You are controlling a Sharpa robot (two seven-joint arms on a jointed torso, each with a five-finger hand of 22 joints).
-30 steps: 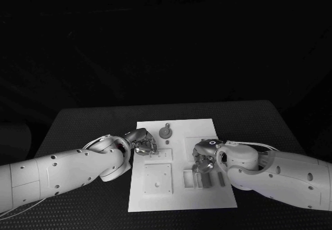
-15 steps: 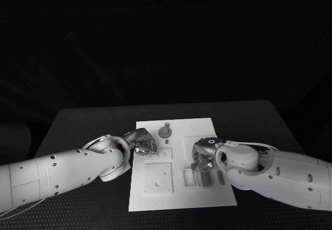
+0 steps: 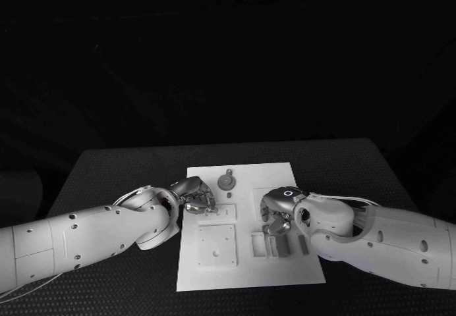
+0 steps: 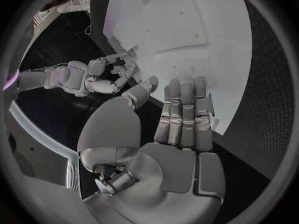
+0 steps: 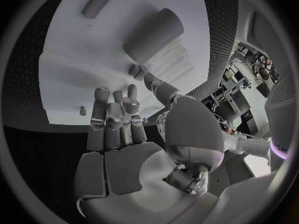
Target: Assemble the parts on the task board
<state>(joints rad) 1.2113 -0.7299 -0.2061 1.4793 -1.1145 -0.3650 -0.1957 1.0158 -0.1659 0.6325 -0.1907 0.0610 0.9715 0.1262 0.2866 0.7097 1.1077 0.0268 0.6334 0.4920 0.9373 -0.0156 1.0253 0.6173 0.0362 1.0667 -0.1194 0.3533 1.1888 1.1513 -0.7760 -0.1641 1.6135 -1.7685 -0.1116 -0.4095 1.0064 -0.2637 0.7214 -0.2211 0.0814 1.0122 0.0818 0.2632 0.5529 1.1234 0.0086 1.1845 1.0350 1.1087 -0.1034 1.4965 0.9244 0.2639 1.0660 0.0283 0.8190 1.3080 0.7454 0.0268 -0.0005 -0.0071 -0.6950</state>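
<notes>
The right robot hand (image 3: 277, 217) has shifted leftward over the task board (image 3: 249, 172), fingers apart, empty.

The right arm (image 3: 370, 240) covers part of the board's (image 3: 242, 263) right edge, but most of the right hand (image 3: 275, 214) is in view. Whether that hand touches a part is unclear. The left hand's (image 3: 195, 196) fingertips are plain to see.

Black table (image 3: 114, 171) with a fine woven-looking texture, its far edge meeting darkness. Directly on it, at the middle, the white task board (image 3: 275, 172), lying flat, long side running away from the robot, bare dark table showing on both sides.
</notes>
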